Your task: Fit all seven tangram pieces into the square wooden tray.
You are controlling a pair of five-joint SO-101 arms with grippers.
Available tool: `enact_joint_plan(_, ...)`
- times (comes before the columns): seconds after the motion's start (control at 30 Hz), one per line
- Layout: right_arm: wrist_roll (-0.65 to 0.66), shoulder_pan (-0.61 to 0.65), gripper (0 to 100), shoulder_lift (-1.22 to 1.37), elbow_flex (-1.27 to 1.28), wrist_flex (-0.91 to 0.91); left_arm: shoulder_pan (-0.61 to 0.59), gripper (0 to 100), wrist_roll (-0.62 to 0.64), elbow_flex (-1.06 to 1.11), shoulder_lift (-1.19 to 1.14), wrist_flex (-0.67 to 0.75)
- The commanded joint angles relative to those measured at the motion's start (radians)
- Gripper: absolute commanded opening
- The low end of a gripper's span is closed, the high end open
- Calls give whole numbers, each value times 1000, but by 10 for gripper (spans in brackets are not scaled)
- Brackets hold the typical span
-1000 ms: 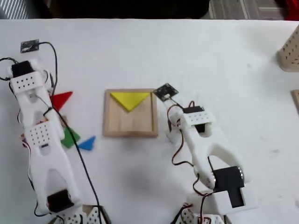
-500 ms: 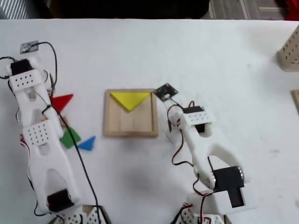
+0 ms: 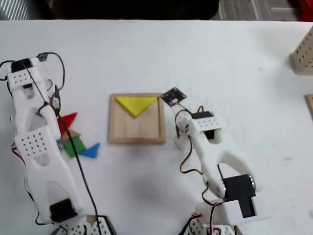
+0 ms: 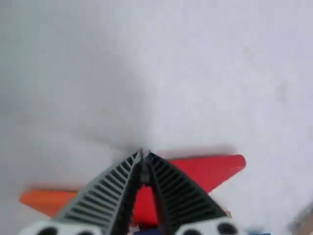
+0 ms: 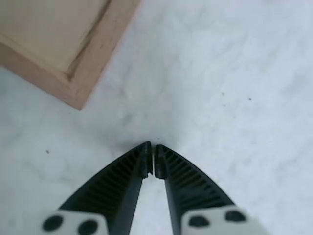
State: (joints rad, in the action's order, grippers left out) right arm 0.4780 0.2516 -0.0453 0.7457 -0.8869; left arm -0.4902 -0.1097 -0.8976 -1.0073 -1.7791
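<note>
Left gripper: pinched closed with the tips meeting, directly over the red triangle. Whether it touches the piece is hard to judge.
Red triangle: one. It lies flat on the table under the left fingertips, its long edge crosswise to the fingers and one tip poking out past them.
Orange piece: one, beside the left gripper on the side away from that red tip, partly under a finger.
Green piece, blue piece: one each, behind the left gripper along its arm, on the tray side. The blue one's point aims toward the tray.
Right gripper: closed, nothing between the fingers, low over bare table.
Tray: one, just ahead of the right gripper and to its left, a corner nearest the tips.
Yellow triangle: one, inside the tray. Its long edge lies along the rim farthest from both grippers' arms, and its apex points back toward them.
Count: seven pieces seen, one in the tray and six by the left gripper, a tan and a purple one among them.
</note>
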Motion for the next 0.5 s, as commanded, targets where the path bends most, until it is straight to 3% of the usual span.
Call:
enact_joint_plan(0.0, 11, 25, 19, -24, 2, 12, 35, 20, -43, 101, 111, -8)
enact_joint_plan(0.27, 11, 25, 19, -24, 2, 10, 38, 20, -78, 324, 335, 32)
enact_joint_plan(0.47, 11, 25, 19, -24, 2, 10, 35, 20, -87, 723, 576, 255)
